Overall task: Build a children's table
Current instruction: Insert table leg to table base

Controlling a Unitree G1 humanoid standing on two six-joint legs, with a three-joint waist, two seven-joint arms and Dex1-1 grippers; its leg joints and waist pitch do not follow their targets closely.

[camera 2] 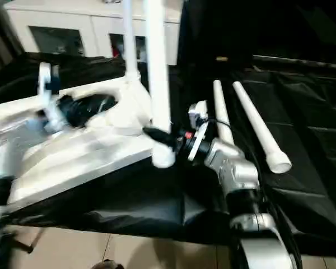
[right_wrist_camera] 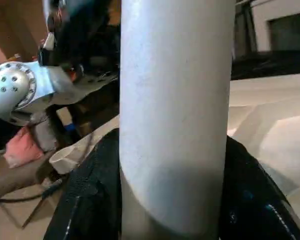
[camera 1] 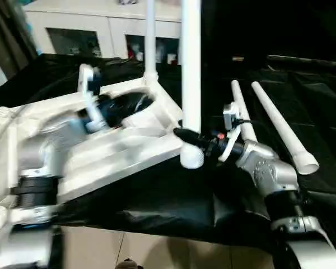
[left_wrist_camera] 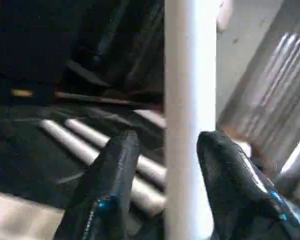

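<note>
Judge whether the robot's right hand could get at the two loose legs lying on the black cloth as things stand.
Probably not yet: the right hand is shut on an upright leg. The loose legs lie unobstructed beside that arm on the cloth, so releasing first should free it.

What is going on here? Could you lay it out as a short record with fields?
Work: assembling a white children's table
Tabletop: upside down, tilted, on black cloth
Fitted leg: upright at the far corner
Held leg: upright, at the near corner
Right gripper: closed around the held leg near its bottom
Left gripper: fingers either side of a leg
Spare legs: two, lying on the cloth
Behind: white cabinet
</note>
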